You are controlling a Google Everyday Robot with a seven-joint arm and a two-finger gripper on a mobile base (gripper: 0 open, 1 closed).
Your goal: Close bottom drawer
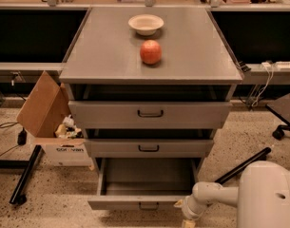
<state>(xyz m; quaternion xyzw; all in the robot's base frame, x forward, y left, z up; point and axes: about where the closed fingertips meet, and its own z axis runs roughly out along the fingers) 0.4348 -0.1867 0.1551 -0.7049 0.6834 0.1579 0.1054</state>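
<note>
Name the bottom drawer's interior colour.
Plain grey, camera view; hand by the bottom drawer's front right corner.

The bottom drawer [149, 178] looks matt grey metal, the end effector [187, 217] beside its right front corner smooth plastic.

Gripper [186, 214] by the right front corner of the bottom drawer [130, 203], fruit [150, 52] before bowl [146, 23] on cabinet top [104, 51].

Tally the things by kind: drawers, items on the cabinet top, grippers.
Drawers: 3: top drawer, middle drawer, bottom drawer (open)
Bowl: 1
Red fruit: 1
Gripper: 1, at bottom drawer's front right corner
Total: 6
</note>
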